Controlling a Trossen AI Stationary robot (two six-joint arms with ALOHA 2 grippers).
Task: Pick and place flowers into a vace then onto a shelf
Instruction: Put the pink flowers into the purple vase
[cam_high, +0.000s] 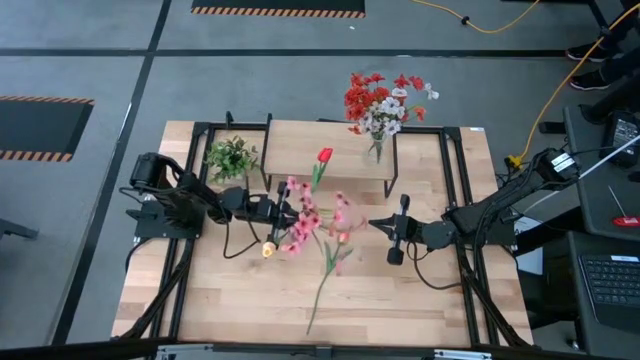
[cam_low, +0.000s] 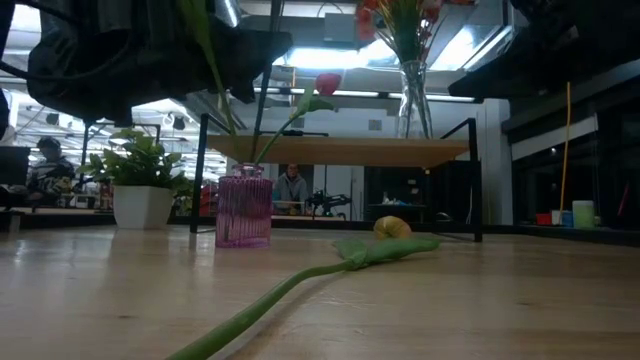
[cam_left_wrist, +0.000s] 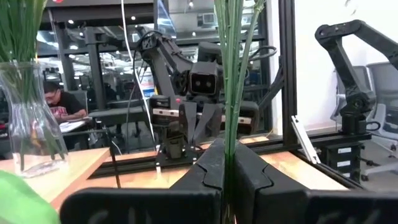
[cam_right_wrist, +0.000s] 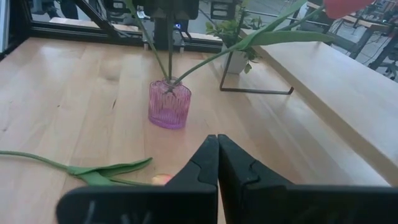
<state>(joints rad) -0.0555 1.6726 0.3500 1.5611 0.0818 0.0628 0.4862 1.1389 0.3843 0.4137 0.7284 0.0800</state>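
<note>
My left gripper (cam_high: 288, 212) is shut on the green stems of a pink-bloomed flower spray (cam_high: 305, 215). The spray stands over the pink ribbed vase (cam_right_wrist: 169, 104), which its blooms hide in the high view. A red tulip (cam_high: 325, 156) leans out of that vase toward the shelf (cam_high: 300, 140). On the shelf's right end a clear vase (cam_high: 375, 150) holds red and white flowers. One long-stemmed flower (cam_high: 328, 270) lies flat on the table. My right gripper (cam_high: 375, 224) hovers shut, holding nothing, to the right of the pink vase. My left gripper pinches the spray's thin green stems (cam_left_wrist: 229, 134) between its two fingers. The fingers come about level from the table's left and lie across the stems. The stems stand upright, and in the right wrist view their lower part (cam_right_wrist: 163, 71) runs down into the pink vase's mouth.
A small leafy plant in a white pot (cam_high: 232, 157) stands left of the shelf. Black frame rails (cam_high: 455, 180) run along both table sides. The lying flower's stem (cam_low: 300, 285) crosses the near middle of the table. A person (cam_left_wrist: 59, 99) sits in the room beyond.
</note>
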